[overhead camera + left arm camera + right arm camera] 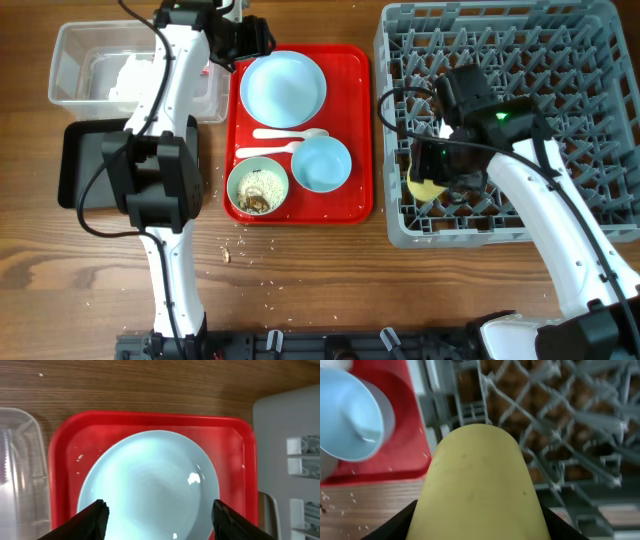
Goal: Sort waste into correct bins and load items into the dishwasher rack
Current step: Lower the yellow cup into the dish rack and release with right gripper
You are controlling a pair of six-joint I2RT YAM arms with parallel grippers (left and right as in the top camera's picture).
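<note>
Gripping yellow cup (480, 480) | right hand (432, 182) over rack (450, 232) | left hand (159, 512) spread above plate (145, 480)

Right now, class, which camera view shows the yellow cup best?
Right wrist: the yellow cup fills the frame, close up. Overhead shows only a sliver of it beneath the right arm. The left wrist view misses it entirely.

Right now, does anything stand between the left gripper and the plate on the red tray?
Nothing visible does. The open left gripper hangs over the plate, whose face is bare; the two spoons lie beside it on the red tray.
</note>
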